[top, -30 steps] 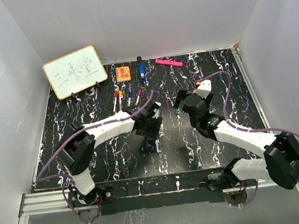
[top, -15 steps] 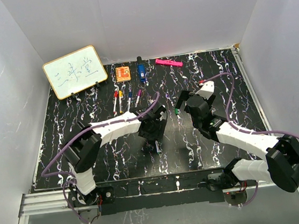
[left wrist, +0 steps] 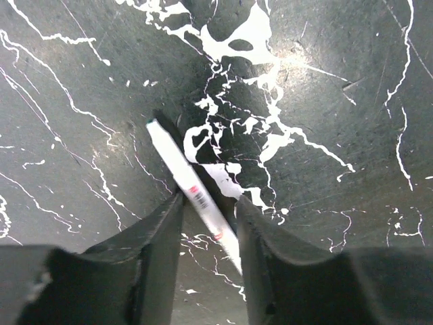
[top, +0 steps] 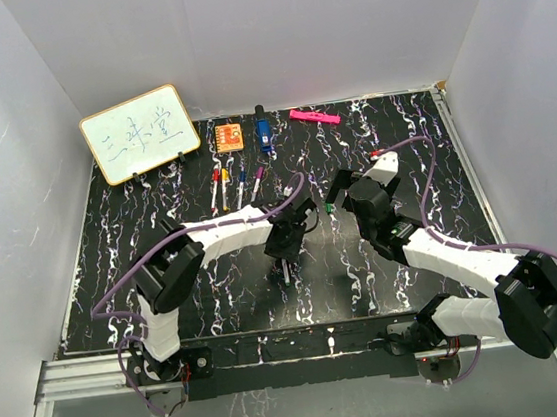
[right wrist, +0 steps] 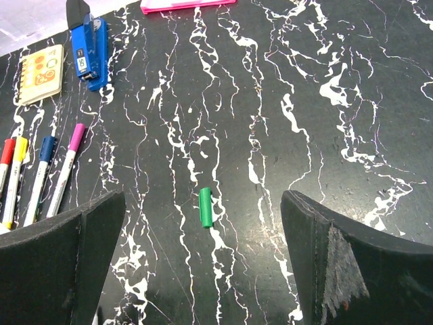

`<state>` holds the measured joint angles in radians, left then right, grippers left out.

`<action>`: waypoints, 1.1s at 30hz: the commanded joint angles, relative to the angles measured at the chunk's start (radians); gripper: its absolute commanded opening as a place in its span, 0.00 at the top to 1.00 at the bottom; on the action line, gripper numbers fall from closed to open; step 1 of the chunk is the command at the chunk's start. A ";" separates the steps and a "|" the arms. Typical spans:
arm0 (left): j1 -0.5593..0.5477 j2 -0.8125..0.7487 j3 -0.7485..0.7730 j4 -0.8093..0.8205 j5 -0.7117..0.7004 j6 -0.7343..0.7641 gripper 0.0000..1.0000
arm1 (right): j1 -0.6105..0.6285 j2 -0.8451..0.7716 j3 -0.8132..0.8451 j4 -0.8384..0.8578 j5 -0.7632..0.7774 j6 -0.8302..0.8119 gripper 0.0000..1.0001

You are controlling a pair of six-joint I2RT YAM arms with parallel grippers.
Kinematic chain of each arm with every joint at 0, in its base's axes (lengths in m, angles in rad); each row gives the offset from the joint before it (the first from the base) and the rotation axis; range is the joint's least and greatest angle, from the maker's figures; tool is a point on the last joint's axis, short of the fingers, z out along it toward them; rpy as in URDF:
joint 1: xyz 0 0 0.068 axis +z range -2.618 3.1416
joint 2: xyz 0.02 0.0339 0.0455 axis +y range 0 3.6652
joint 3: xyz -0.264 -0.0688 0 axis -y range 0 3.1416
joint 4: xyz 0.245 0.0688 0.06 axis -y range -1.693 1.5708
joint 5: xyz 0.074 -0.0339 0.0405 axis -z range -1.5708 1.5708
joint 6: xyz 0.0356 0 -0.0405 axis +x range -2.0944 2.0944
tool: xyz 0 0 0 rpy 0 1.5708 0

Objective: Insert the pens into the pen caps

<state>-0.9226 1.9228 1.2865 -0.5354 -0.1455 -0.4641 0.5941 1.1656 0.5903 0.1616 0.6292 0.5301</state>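
The left gripper [left wrist: 208, 237] has narrowed its fingers [left wrist: 159, 233] on either side of the uncapped pen [left wrist: 177, 170], which lies slantwise on the table [left wrist: 325, 101]; whether they pinch it yet I cannot tell. The arm has come down over it, so pickup looks close. The right gripper [right wrist: 203, 271] stays spread wide above the green cap [right wrist: 206, 206]. Bare table lies all round, with the capped pens [top: 235, 183] well apart

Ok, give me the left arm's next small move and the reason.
Probably close the left gripper on the pen: its fingers straddle the white barrel lying flat on the table, with some gap showing. The green cap lies loose under the open right gripper.
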 commanded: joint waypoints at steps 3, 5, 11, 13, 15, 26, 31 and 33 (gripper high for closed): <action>-0.003 0.108 -0.007 -0.130 -0.116 0.029 0.69 | -0.005 -0.027 -0.003 0.057 0.010 0.008 0.02; -0.001 0.124 -0.005 -0.168 -0.167 0.041 0.69 | -0.005 -0.027 -0.001 0.059 0.011 0.008 0.02; 0.025 0.139 -0.012 -0.204 -0.209 0.109 0.70 | -0.004 -0.023 0.005 0.061 0.012 0.009 0.02; 0.041 0.129 -0.016 -0.205 -0.206 0.134 0.71 | -0.005 -0.023 0.004 0.060 0.016 0.007 0.02; 0.063 0.115 -0.016 -0.209 -0.178 0.153 0.72 | -0.004 -0.022 0.006 0.061 0.019 0.005 0.02; 0.079 0.039 -0.066 -0.189 0.043 0.158 0.70 | -0.004 -0.006 0.019 0.058 0.020 0.001 0.02; 0.079 0.013 -0.091 -0.184 0.117 0.156 0.64 | -0.004 0.003 0.028 0.056 0.012 0.003 0.02; 0.079 0.001 -0.102 -0.187 0.140 0.156 0.61 | -0.004 0.004 0.028 0.056 0.009 0.011 0.02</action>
<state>-0.8387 1.8957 1.2568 -0.6613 -0.1211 -0.3054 0.5941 1.1687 0.5907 0.1619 0.6292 0.5297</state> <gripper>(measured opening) 0.369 0.980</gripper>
